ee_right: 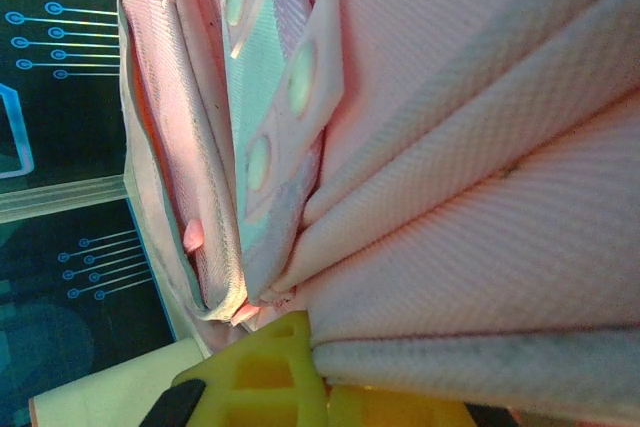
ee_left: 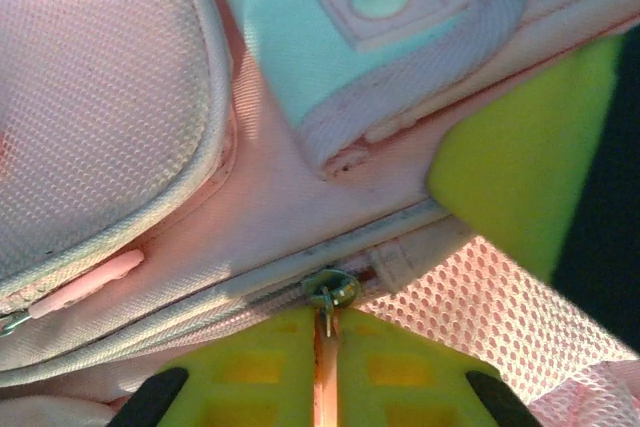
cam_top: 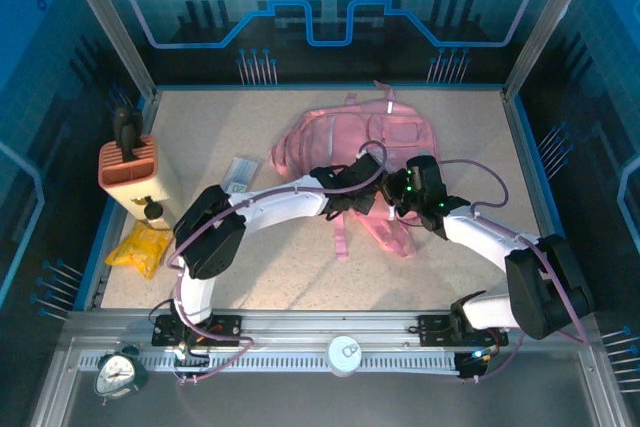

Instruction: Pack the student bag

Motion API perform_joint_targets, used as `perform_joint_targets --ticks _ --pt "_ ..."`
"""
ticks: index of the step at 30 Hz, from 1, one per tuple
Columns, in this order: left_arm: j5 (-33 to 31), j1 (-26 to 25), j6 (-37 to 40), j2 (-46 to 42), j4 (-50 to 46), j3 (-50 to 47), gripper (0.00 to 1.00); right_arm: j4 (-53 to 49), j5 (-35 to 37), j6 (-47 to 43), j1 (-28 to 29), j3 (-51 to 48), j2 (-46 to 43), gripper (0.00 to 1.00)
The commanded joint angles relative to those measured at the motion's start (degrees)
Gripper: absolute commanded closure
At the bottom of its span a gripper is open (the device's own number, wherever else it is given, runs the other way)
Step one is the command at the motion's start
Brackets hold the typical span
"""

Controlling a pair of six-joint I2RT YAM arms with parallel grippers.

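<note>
The tabletop carries the student bag, which lies flat in the far middle with its straps trailing toward the arms' bases (the orange ribbed box and a yellow packet sit well off to the left). Both arms reach over its near end.

Our main worry is the bag as a whole. It is soft and unanchored, so a tug along the zip could drag or bunch it instead of opening it. Much depends on the right hand, which is closed tight on what we judge to be a fold of the pink fabric. If that thin fold slips out, the counter-hold is gone. The left hand is pinched narrow on the zip pull, whose slim tab runs between the yellow pads. A tab that small could slide free, and we think a pull at an angle might snag the slider in the mesh just beside it.

The bag lies under and ahead of both hands. Its zip line crosses just beyond the left fingertips, and its folds press against the right ones.
</note>
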Motion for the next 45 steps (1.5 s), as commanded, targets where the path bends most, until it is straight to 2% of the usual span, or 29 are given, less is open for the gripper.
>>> perform_joint_targets --ticks 1,5,11,13,24,27,30,33,38,40,45 --pt "4.46 2.85 -3.31 -2.49 1.54 -3.09 0.92 3.37 -2.03 -1.65 -0.40 0.00 -1.89 1.00" --pt "6.15 2.90 -2.96 -2.07 3.19 -3.45 0.92 3.51 -2.35 -1.78 -0.45 0.25 -1.71 1.00" --pt "7.02 2.99 -2.79 0.31 4.88 -2.47 0.79 4.40 -2.86 -1.35 -0.34 0.25 -1.54 1.00" --pt "7.67 2.89 -2.70 0.24 6.63 -3.27 0.78 4.27 -2.65 -1.41 -0.34 0.16 -1.60 1.00" --pt "4.63 3.61 -0.85 -2.58 6.91 -5.48 0.99 3.61 -2.74 -3.29 -1.26 -0.44 -2.67 1.00" --pt "4.82 4.73 -0.17 -4.17 5.82 -6.49 1.00 2.17 -4.30 -4.07 -2.62 0.01 -3.13 1.00" --pt "7.62 6.59 2.29 -6.17 4.90 -8.56 1.00 -0.22 -5.26 -5.54 -4.18 0.14 -4.39 1.00" --pt "5.20 8.06 4.53 -7.91 3.87 -11.42 1.00 -2.04 -7.34 -7.27 -6.31 0.12 -5.92 1.00" --pt "4.78 11.91 6.03 -8.87 0.74 -13.62 1.00 -6.24 -12.38 -12.00 -9.72 1.84 -6.77 1.00" --pt "4.64 12.05 6.29 -10.06 0.74 -14.63 1.00 -7.35 -13.75 -14.04 -11.43 2.46 -6.54 1.00" --pt "8.91 10.34 3.28 -11.96 0.15 -14.85 1.00 -9.56 -17.60 -19.79 -17.28 6.23 -2.17 1.00"
